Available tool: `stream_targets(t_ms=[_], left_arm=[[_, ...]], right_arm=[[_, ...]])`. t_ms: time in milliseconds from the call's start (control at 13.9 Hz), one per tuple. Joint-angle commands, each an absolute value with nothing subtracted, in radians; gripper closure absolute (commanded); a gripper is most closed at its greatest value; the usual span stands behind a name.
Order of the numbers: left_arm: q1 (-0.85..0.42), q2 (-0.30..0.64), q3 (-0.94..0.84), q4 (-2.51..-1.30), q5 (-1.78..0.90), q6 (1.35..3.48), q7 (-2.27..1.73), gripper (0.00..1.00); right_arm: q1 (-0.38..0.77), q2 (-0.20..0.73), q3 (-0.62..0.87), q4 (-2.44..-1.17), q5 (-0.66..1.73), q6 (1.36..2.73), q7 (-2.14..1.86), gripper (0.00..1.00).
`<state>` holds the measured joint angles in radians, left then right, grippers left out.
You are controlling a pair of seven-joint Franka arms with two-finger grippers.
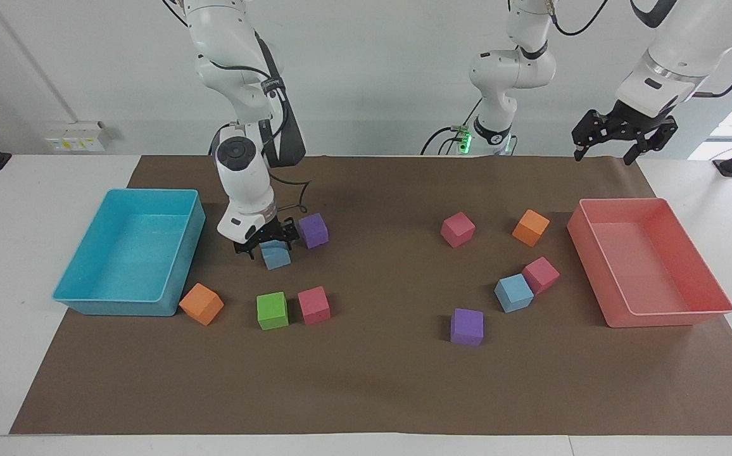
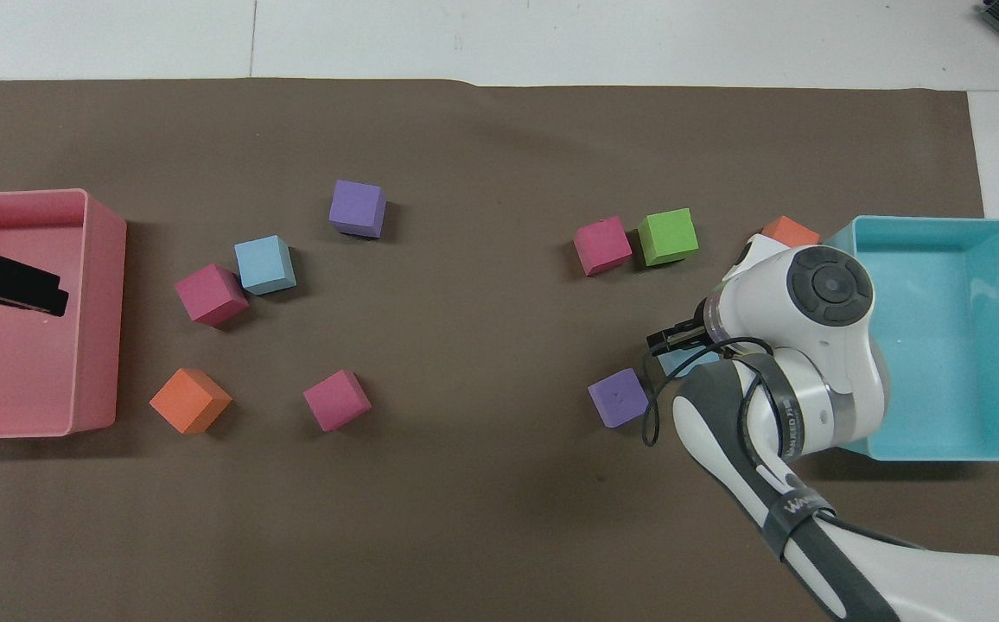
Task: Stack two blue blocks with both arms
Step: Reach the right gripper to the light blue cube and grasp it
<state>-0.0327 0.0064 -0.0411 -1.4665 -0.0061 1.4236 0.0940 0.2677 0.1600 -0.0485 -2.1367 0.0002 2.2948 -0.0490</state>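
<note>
Right gripper [image 1: 263, 244] — low at the mat, its fingers open at the first blue block [image 1: 275, 254]. That block is still on the mat; it sits just under the wrist, beside a purple block [image 1: 313, 230] and nearer the robots than the green block [image 1: 272, 310] and a pink block [image 1: 313, 305].

Step in hand, as you may judge it: the pick-up of the first block. The stack itself is not yet begun.

Next move calls for: a grip on the block, a clean lift clear of the purple neighbour, then a carry toward the left arm's end of the table, where the second blue block [image 1: 513, 292] rests on the mat touching another pink block [image 1: 540, 275]. That close neighbour leaves you little room for a square set-down.

Left gripper [image 1: 622, 132] — waiting, held over the table's edge close to the pink tray [image 1: 670, 316], fingers spread, holding nothing.

Hard to make out:
- From overhead the right arm's wrist covers nearly all of the first blue block; only a sliver [image 2: 679, 360] shows.
- The orange block [image 2: 789, 229] by the turquoise tray [image 2: 940, 445] is partly covered there too.
- The left gripper [image 2: 28, 289] is cut off at the overhead view's edge.
</note>
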Motion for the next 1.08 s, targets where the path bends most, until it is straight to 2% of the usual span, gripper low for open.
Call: stream_targets(t_ms=[0, 790, 862, 933, 1005], left_arm=[[-0.014, -0.003, -0.051, -1.47, -0.02, 1.411, 0.098, 0.0], [-0.015, -0.014, -0.051, -1.48, -0.02, 1.411, 0.098, 0.0], [-0.015, -0.014, -0.051, -1.48, -0.018, 1.411, 0.098, 0.0], [-0.015, -0.014, -0.051, -1.48, -0.02, 1.411, 0.098, 0.0], [-0.015, -0.014, -0.051, -1.48, -0.018, 1.411, 0.098, 0.0]], right_arm=[[0.259, 0.147, -0.038, -2.17, 0.017, 2.296, -0.086, 0.0], [0.261, 0.19, -0.038, -2.187, 0.018, 2.335, -0.098, 0.0], [0.261, 0.198, -0.038, -2.187, 0.018, 2.335, -0.098, 0.03], [0.262, 0.199, -0.038, -2.187, 0.018, 2.335, -0.098, 0.39], [0.262, 0.199, -0.038, -2.187, 0.02, 2.335, -0.094, 0.93]])
